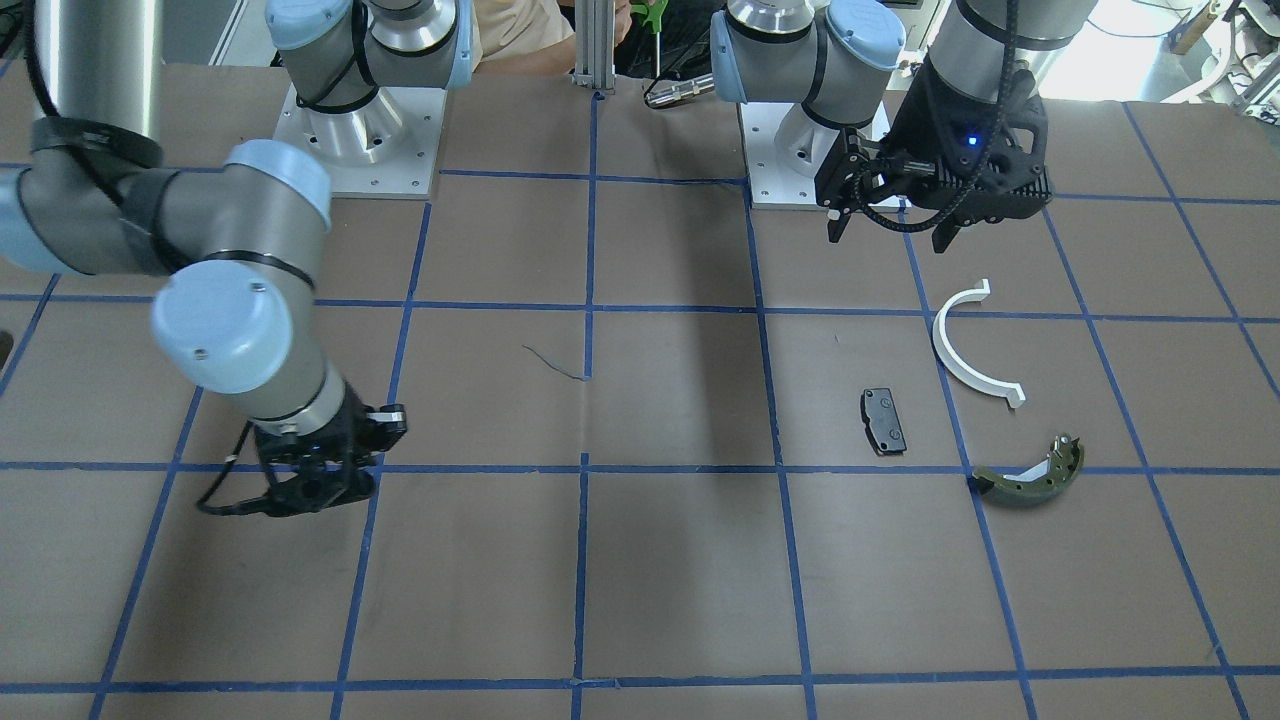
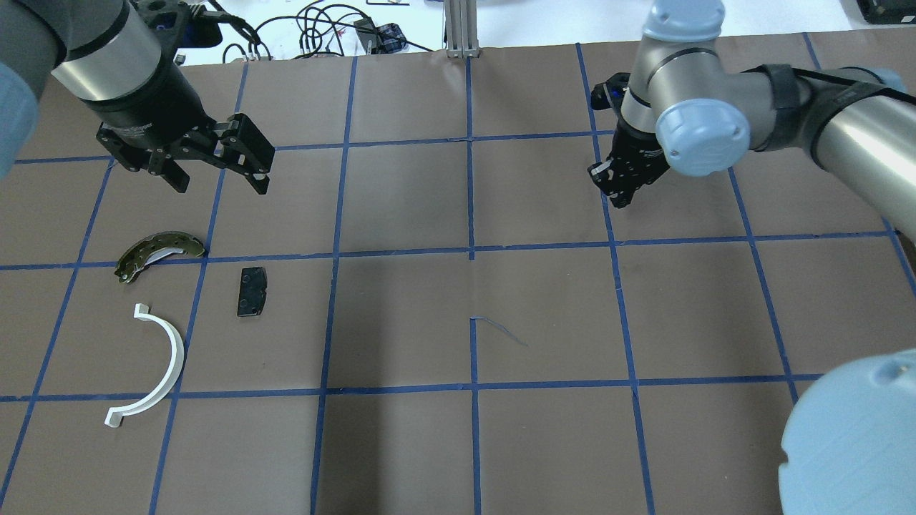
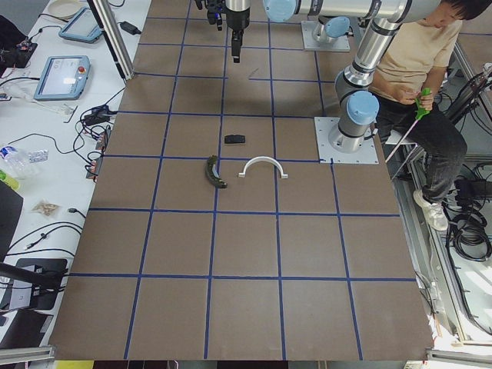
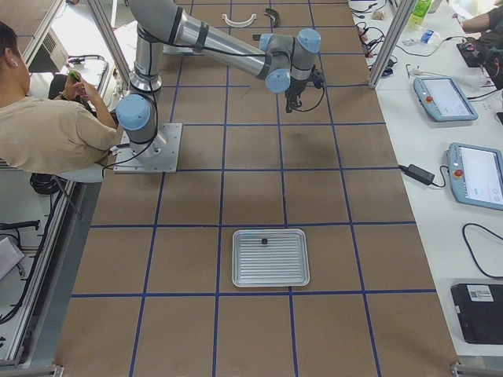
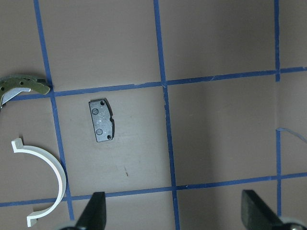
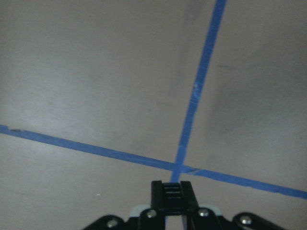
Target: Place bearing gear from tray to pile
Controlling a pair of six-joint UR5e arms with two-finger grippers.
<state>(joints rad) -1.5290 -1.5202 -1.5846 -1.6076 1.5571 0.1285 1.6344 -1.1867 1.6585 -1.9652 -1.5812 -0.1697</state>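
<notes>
Right tool (image 2: pixel 620 199) hovers closed, holding a small part; next it must carry it to the pile and set it down.

Matt brown paper-like table (image 2: pixel 401 200); smooth blue tape lines (image 2: pixel 470 193); smooth white plastic half-ring (image 2: pixel 176 354); matt black brake pad (image 2: pixel 252 292); dull olive metal brake shoe (image 2: pixel 161 245); ribbed silvery metal tray (image 4: pixel 270 275).

Opposed overhead and front views, same table (image 2: pixel 544 300)
</notes>
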